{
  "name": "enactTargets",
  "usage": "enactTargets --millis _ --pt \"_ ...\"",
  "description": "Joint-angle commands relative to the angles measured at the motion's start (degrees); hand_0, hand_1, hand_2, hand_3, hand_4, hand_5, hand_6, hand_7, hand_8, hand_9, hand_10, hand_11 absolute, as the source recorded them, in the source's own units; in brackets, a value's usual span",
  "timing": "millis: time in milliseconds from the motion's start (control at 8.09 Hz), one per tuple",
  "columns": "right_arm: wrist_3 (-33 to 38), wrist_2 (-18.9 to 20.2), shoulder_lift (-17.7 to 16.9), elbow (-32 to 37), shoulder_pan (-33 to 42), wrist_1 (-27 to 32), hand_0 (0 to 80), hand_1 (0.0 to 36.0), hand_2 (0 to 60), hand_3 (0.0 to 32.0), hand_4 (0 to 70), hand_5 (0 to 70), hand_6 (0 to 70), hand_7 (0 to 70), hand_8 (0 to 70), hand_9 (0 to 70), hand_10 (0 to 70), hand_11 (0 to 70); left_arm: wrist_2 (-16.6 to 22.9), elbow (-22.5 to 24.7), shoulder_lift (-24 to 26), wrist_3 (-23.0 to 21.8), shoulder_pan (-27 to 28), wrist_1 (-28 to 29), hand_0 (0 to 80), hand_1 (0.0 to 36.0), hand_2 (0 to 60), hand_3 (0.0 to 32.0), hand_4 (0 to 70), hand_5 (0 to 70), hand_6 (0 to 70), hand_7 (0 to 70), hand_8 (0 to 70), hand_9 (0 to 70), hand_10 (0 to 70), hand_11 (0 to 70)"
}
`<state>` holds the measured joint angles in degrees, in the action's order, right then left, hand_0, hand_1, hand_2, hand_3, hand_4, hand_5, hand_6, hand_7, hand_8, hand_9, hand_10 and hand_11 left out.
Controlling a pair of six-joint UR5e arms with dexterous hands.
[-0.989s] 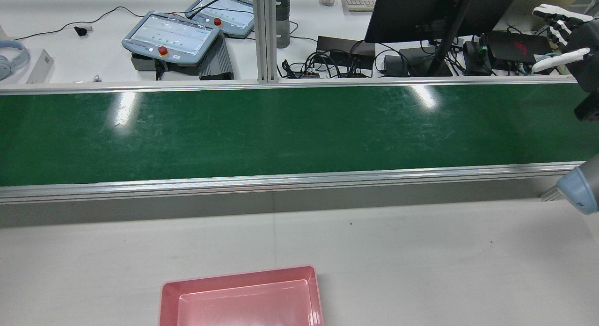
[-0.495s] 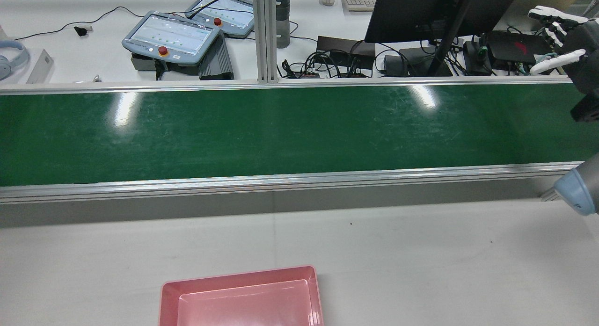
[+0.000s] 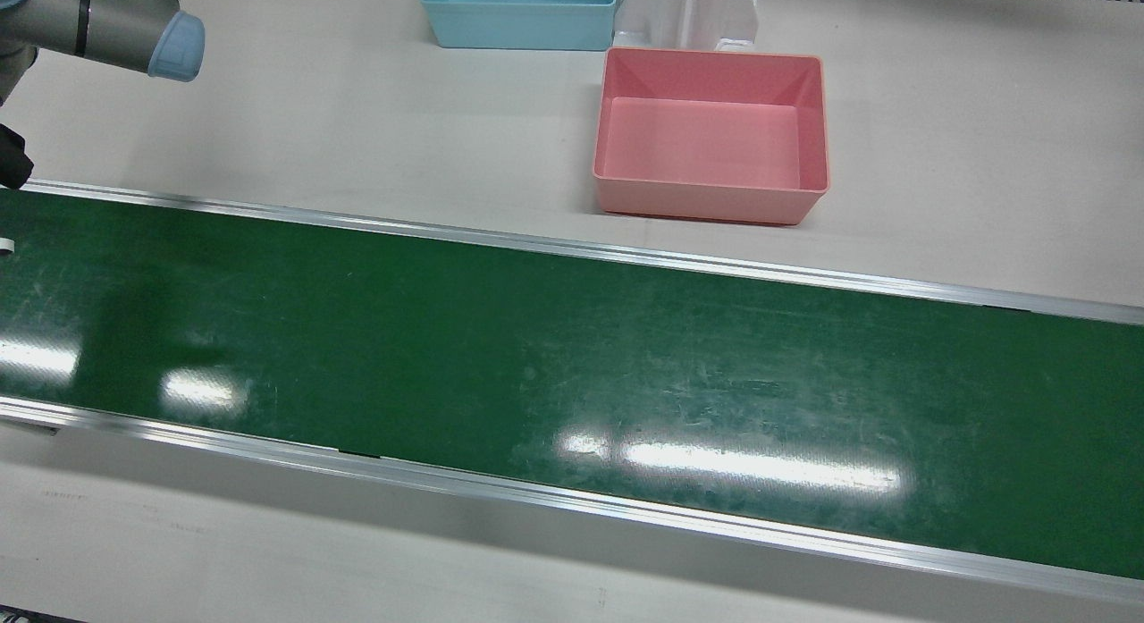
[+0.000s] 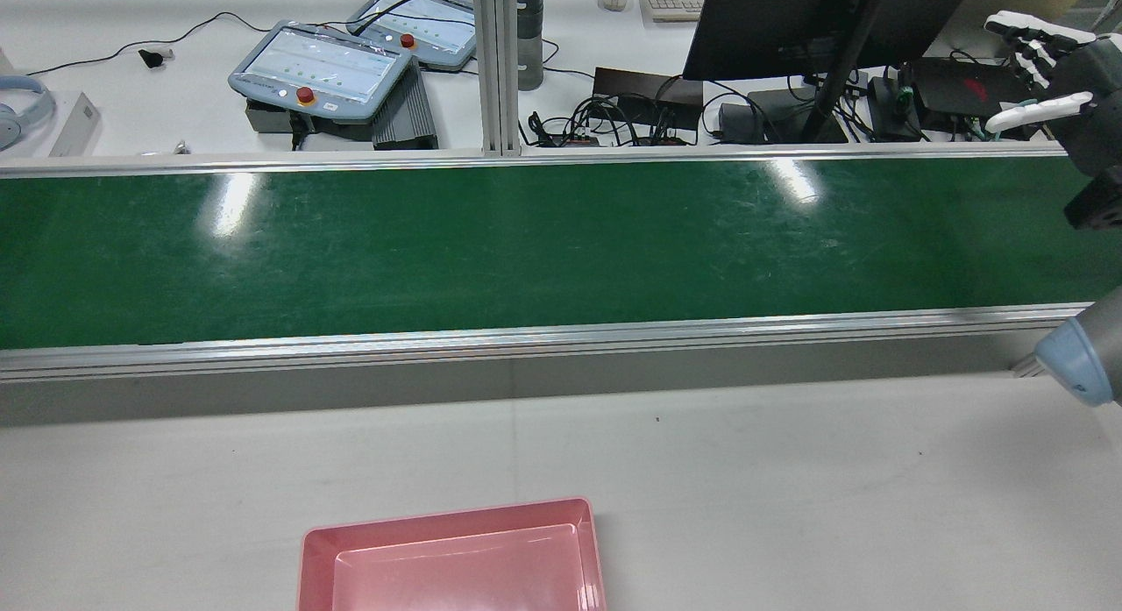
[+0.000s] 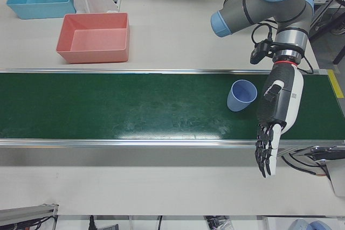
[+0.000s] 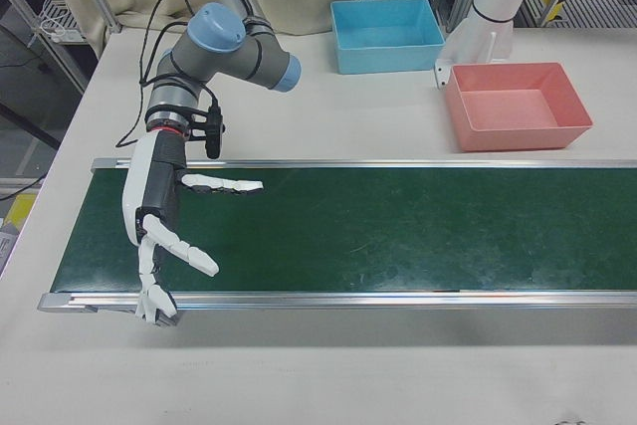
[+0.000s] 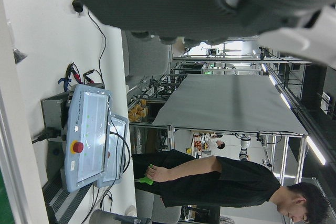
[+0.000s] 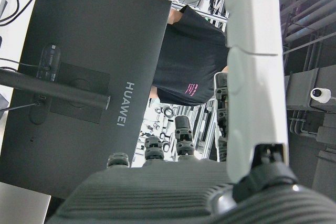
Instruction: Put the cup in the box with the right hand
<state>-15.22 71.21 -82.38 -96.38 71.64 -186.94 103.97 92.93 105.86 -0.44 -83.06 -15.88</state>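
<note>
A light blue cup (image 5: pixel 241 95) stands upright on the green conveyor belt (image 5: pixel 135 103), near its end on the left arm's side; it shows only in the left-front view. My left hand (image 5: pixel 275 117) is open beside the cup, apart from it, fingers pointing nearly level out over the belt's front rail. My right hand (image 6: pixel 164 231) is open and empty above the belt's other end, fingers spread; it also shows in the rear view (image 4: pixel 1047 76). The pink box (image 3: pixel 710 198) is empty on the white table behind the belt, also seen in the right-front view (image 6: pixel 523 136).
A blue box (image 3: pixel 518 33) stands beside a white pedestal (image 3: pixel 688 15) behind the pink box. Aluminium rails (image 3: pixel 572 248) edge the belt. Beyond the belt in the rear view are teach pendants (image 4: pixel 320 67), a monitor (image 4: pixel 789 24) and cables.
In the rear view my right hand has shifted slightly to the left, still open. Nothing else has moved.
</note>
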Motion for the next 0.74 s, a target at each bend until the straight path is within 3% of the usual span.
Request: enactTargets --millis 0,618 --pt "0.19 -0.02 0.03 -0.29 -0.36 0.00 74.2 15.3 0.0 0.0 24.3 7.1 7.0 23.3 3.8 9.7 0.0 2.4 0.00 -0.20 -0.04 0.00 0.00 0.15 0.0 0.0 0.0 0.0 0.0 0.0 0.0 0.0 0.0 0.0 0.0 0.0" --pt "0.55 0.07 1.61 -0.90 -0.36 0.09 73.8 15.4 0.0 0.0 24.3 7.2 7.2 23.9 4.4 10.6 0.4 3.0 0.00 -0.20 -0.04 0.00 0.00 0.15 0.0 0.0 0.0 0.0 0.0 0.0 0.0 0.0 0.0 0.0 0.0 0.0"
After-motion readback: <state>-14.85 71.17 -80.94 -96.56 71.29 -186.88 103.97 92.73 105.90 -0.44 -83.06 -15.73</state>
